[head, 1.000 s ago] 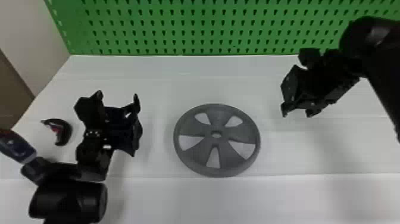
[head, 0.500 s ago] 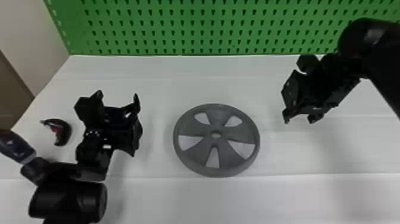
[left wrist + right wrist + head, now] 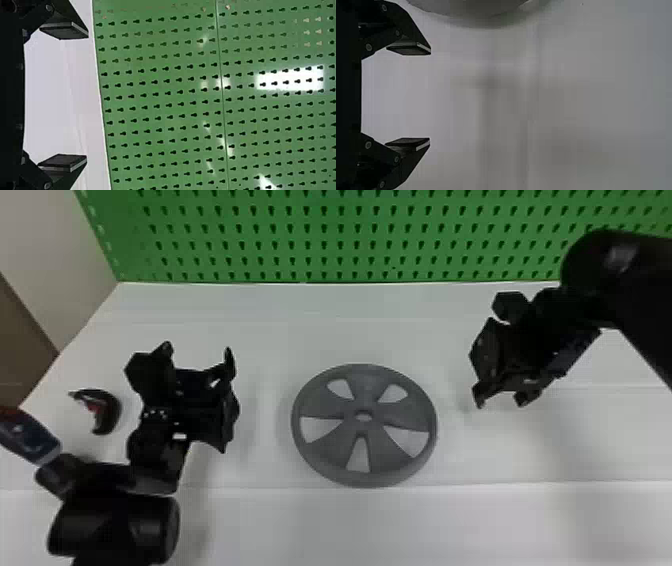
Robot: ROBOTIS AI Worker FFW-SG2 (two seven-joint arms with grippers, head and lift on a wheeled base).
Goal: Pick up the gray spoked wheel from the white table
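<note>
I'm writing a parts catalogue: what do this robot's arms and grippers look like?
The left arm and right arm are black with rounded segments. The left gripper and right gripper are black, each with two angular fingers, flat pads and small round pins.

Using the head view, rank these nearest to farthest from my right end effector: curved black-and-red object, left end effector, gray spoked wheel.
1. Gray spoked wheel: flat on the white table, to the left of the right end effector.
2. Left end effector: left side, past the wheel.
3. Curved black-and-red object: farther left, past the left end effector.
</note>
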